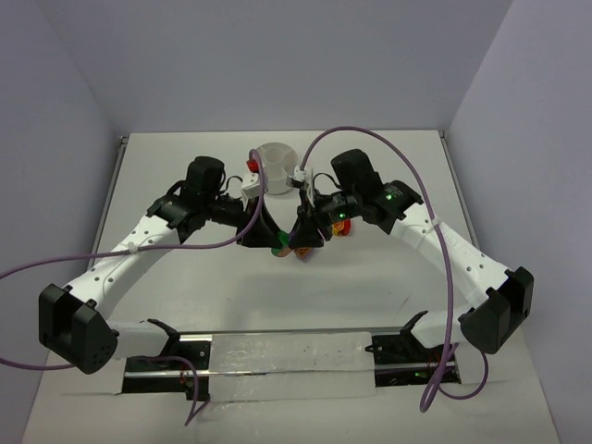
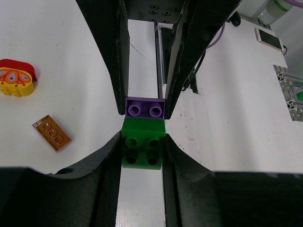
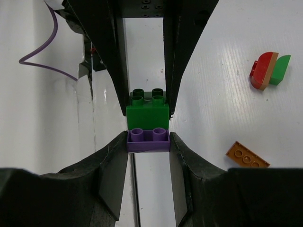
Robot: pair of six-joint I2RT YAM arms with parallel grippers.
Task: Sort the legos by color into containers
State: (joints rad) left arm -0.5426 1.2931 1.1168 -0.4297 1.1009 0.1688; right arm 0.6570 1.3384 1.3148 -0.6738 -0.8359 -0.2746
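My left gripper (image 2: pixel 142 147) is shut on a green lego (image 2: pixel 142 150). My right gripper (image 3: pixel 148 142) is shut on a purple lego (image 3: pixel 148 140). The two legos touch face to face, held between the grippers well above the table. Each wrist view shows the other lego past its own: the purple one (image 2: pixel 145 108) and the green one (image 3: pixel 147 109). In the top view the grippers (image 1: pixel 274 242) (image 1: pixel 299 245) meet tip to tip at mid table, and the legos are barely seen. The white bowl (image 1: pixel 275 157) stands behind them; its compartments are hidden.
A yellow-and-red piece (image 2: pixel 16 78) and an orange-brown flat plate (image 2: pixel 52 134) lie on the table beside the grippers. A red, brown and green stack (image 3: pixel 269 71) lies nearby. A red lego (image 1: pixel 252 166) sits by the bowl's left side. A metal rail (image 1: pixel 287 356) runs along the near edge.
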